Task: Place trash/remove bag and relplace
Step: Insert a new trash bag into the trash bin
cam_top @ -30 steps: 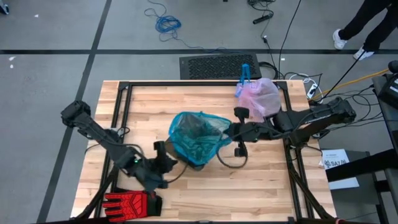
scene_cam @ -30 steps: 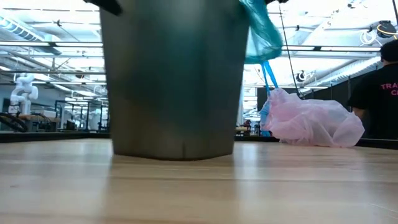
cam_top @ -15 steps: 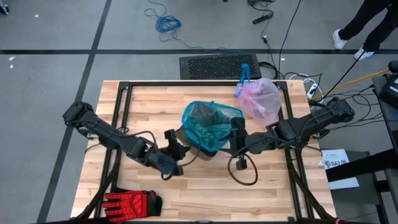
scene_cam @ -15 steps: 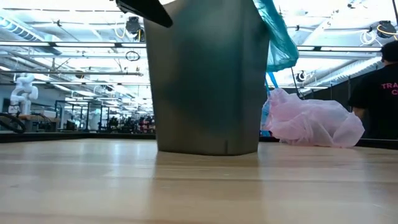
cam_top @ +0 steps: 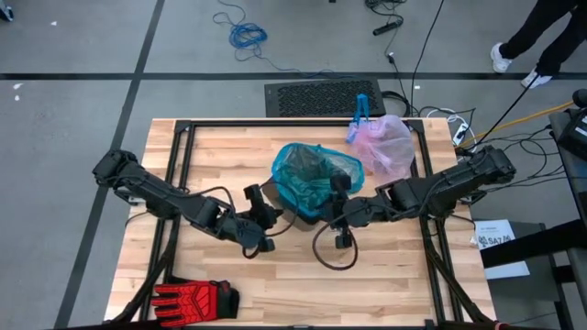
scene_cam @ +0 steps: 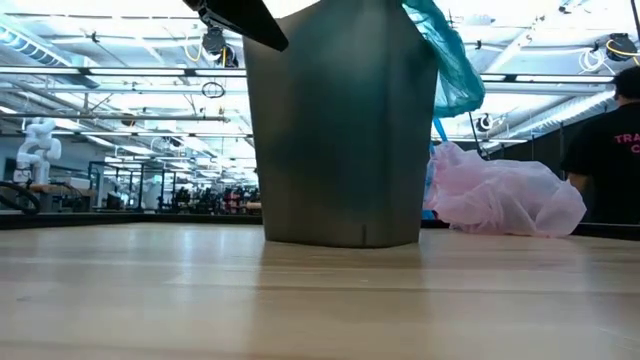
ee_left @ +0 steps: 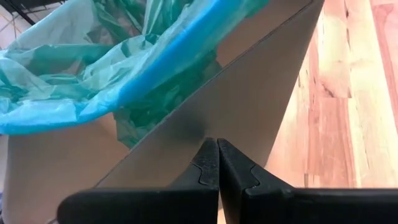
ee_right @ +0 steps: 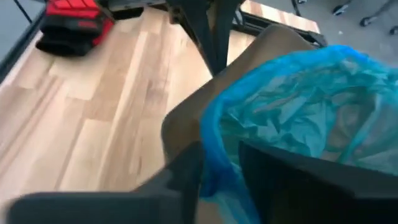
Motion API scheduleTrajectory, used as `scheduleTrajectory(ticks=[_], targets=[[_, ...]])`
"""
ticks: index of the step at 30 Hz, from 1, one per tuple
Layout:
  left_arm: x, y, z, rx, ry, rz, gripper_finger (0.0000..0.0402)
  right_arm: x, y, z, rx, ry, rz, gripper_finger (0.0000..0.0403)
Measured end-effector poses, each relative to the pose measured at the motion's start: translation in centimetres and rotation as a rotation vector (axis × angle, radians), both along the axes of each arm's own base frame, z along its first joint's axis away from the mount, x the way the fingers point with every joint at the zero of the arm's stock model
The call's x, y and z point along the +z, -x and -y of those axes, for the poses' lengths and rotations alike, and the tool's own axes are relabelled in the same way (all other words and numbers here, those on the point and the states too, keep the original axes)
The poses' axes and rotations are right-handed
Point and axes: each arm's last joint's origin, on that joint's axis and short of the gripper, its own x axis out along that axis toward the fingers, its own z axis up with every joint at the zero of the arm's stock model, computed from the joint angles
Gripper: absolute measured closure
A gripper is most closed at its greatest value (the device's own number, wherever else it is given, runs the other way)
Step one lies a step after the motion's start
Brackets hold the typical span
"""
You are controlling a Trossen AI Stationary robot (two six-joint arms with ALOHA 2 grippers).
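Note:
A grey bin [scene_cam: 340, 130] stands upright on the middle of the table. It is lined with a translucent teal bag [cam_top: 314, 176] whose blue hem is folded over the rim. My left gripper [cam_top: 272, 217] is shut at the bin's near-left side. My right gripper [cam_top: 326, 197] is at the bin's right rim, its fingers astride the hem. The pale pink bag [cam_top: 387, 147] with its blue tie [cam_top: 359, 112] lies filled at the table's far right. The trash is out of view. My left gripper presses its shut fingertips [ee_left: 217, 163] against the bin's grey outer wall [ee_left: 249, 99], below the rim. It comes from the table's near left, slanting down. The bin rests on its base. My right gripper is closing on the teal bag's blue hem [ee_right: 214, 155] where it wraps the bin's right rim. One finger [ee_right: 186, 171] is outside the bin wall [ee_right: 183, 121] and the other [ee_right: 267, 171] inside, over the bag. It comes from the table's right, slanting down.
A red-and-black glove [cam_top: 193, 298] lies at the near left corner of the table. A black frame [cam_top: 179, 147] runs along the table's sides. A loop of cable [cam_top: 335, 249] hangs under my right arm. A person [scene_cam: 610, 150] stands beyond the far right.
My left gripper has moved toward the table's right and far edges. The bin has slid the same way ahead of it, staying upright. My right gripper has shifted left and down onto the bin's right rim.

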Motion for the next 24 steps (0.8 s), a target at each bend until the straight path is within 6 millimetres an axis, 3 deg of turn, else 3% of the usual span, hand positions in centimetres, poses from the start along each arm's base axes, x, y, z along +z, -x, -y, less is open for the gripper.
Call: scheduleTrajectory(ticks=[4,11,18,24], targets=[[0.1,-0.2,-0.1,0.002,0.006,0.016,0.0401,0.4,-0.4,-0.2,0.024,0.009,0.053,0.0389],[1.2,-0.5,0.4,-0.069,-0.042,0.087,0.0401,0.5,-0.8,-0.5,0.064,-0.016,0.085,0.0400],[4.5,2.4,2.2,-0.183,-0.034,0.203,0.0402,-1.3,-2.1,-1.4,0.103,0.005,0.030,0.0402],[6.5,3.2,-0.1,-0.071,-0.041,0.287,0.0402,-1.6,-2.3,-2.3,0.162,0.019,0.029,0.0403]])
